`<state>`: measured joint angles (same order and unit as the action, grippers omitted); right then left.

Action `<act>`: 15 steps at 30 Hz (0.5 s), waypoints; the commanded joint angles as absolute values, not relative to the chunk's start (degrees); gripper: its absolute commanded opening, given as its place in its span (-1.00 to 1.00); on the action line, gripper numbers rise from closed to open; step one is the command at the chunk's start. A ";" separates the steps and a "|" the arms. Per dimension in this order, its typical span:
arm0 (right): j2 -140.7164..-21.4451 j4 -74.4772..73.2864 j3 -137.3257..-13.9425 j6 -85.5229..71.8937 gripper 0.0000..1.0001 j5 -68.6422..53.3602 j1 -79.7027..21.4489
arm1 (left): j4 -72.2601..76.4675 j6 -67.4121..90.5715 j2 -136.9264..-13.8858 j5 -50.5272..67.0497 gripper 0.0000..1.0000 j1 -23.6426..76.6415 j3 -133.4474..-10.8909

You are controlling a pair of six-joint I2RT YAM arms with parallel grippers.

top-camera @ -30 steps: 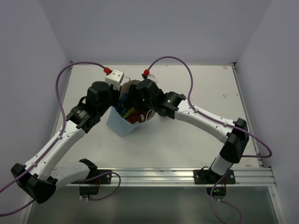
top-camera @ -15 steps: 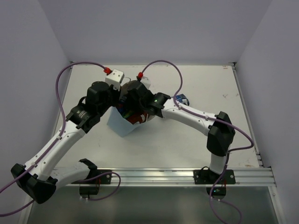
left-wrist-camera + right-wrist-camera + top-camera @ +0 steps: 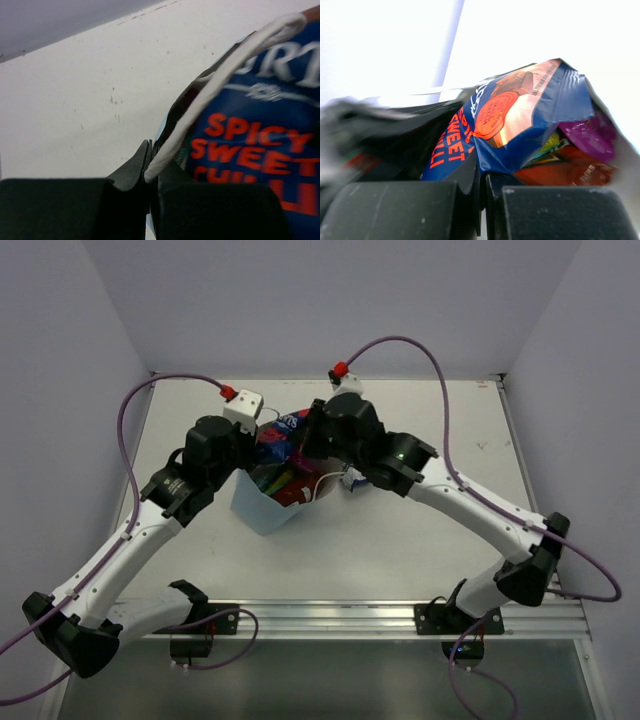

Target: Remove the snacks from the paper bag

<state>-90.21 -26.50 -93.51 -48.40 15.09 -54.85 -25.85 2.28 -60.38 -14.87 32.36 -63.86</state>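
Upright light-blue paper bag (image 3: pixel 262 508) left of table centre; left gripper (image 3: pixel 151 167) pressed together on its thin white loop handle (image 3: pixel 220 80) at 11 o'clock; right gripper (image 3: pixel 482 175) pinches dark blue crinkly foil packet (image 3: pixel 520 115) over bag mouth at 12 o'clock; magenta packet (image 3: pixel 590 135) and red-orange packet (image 3: pixel 560 172) crowd beneath; blue-white packet (image 3: pixel 353 480) on white table (image 3: pixel 400 550) at bag's 3 o'clock, half hidden by right arm (image 3: pixel 470 502).
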 commanded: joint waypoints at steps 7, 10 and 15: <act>-67.43 -23.56 -83.60 -36.92 -1.00 6.42 -37.37 | -16.88 0.26 -57.48 -21.62 -1.00 32.52 -64.78; -64.69 -21.89 -78.76 -35.42 -1.00 -0.60 -25.78 | -16.26 -1.48 -58.88 -25.91 -1.00 32.61 -65.56; -68.62 -13.55 -70.41 -33.14 -1.00 -11.57 -10.65 | -13.10 -5.96 -61.87 -28.12 -1.00 32.43 -67.41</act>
